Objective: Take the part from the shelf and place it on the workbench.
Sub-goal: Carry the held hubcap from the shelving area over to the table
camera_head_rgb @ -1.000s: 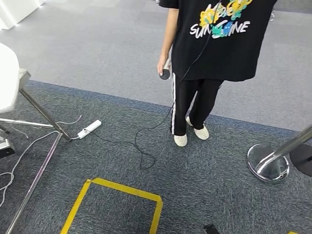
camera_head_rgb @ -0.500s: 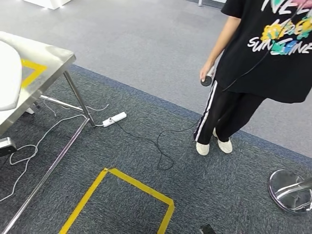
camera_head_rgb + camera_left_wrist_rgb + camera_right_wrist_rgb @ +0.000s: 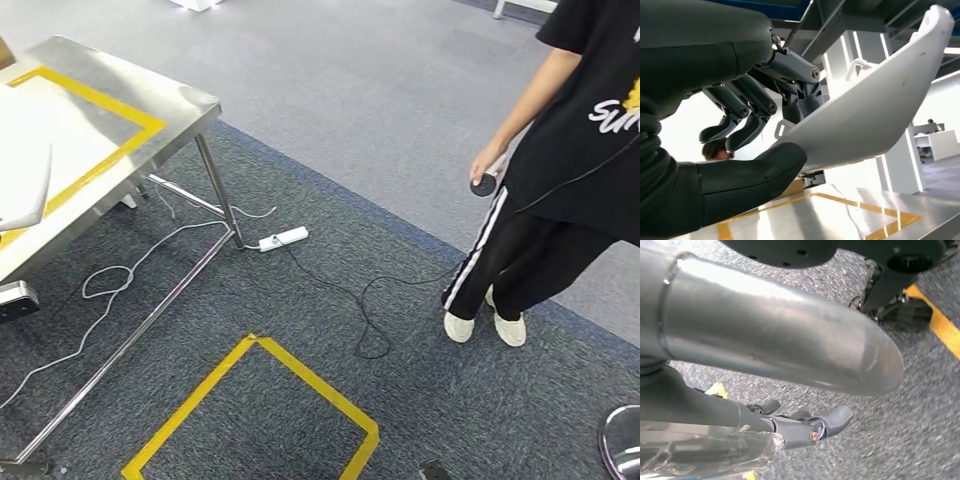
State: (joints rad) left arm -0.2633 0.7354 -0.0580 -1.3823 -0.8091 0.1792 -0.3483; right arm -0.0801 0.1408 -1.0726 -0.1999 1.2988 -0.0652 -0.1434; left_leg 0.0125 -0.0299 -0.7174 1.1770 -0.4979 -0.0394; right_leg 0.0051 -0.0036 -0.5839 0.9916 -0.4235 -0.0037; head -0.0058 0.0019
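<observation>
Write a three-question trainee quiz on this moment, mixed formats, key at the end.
1. True or false: the left hand holds the white part.
2. Multiple choice: the yellow tape outline on the steel workbench is A) covered by a box, B) bare where it shows, C) peeled off.
3. Fill in: the white power strip lies on the ____ near a workbench leg.

Key
1. True: in the left wrist view the thumb sits under the part and the darker fingers curl above it.
2. B
3. Carpet. A black cable runs from the strip toward the person holding a small round black device.
</observation>
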